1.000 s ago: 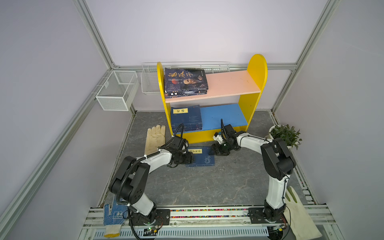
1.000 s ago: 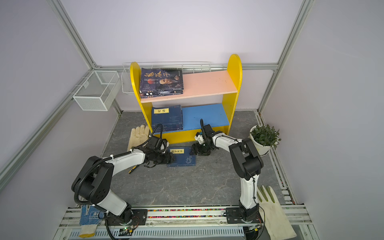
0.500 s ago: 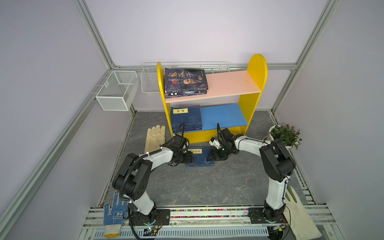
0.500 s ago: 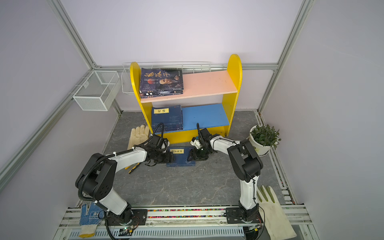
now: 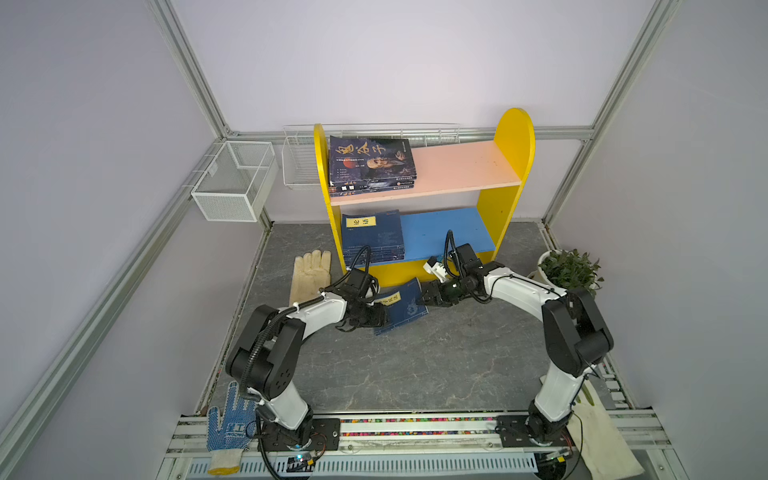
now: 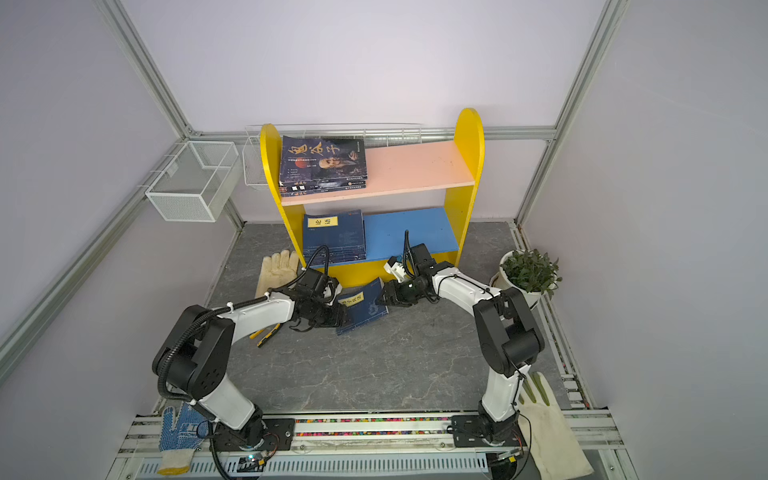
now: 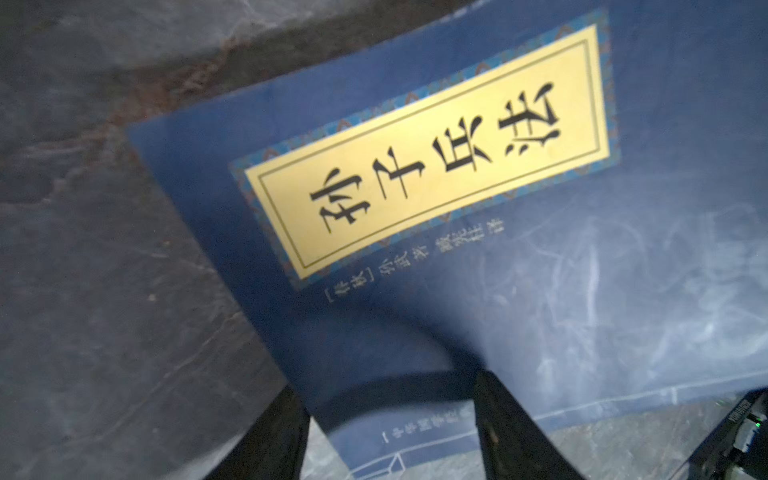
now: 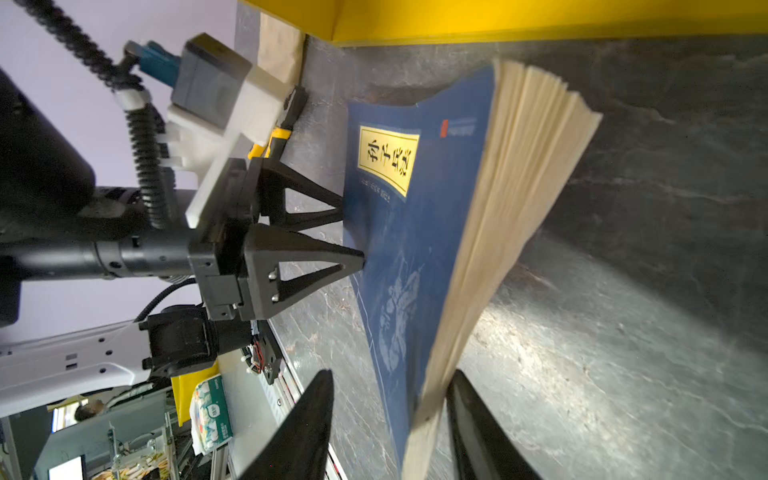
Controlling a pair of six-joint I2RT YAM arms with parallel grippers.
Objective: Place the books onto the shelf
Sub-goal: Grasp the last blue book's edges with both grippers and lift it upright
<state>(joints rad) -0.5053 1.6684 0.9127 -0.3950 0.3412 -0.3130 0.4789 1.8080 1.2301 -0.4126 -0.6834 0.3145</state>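
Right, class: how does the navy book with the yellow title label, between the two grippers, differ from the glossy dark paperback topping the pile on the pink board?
The navy yellow-labelled book tilts up off the grey floor, pages fanned; the glossy dark paperback lies flat atop a pile on the pink board. The navy cover bears a small yellow label; the paperback's, large characters. Both are dark-covered with Chinese titles.
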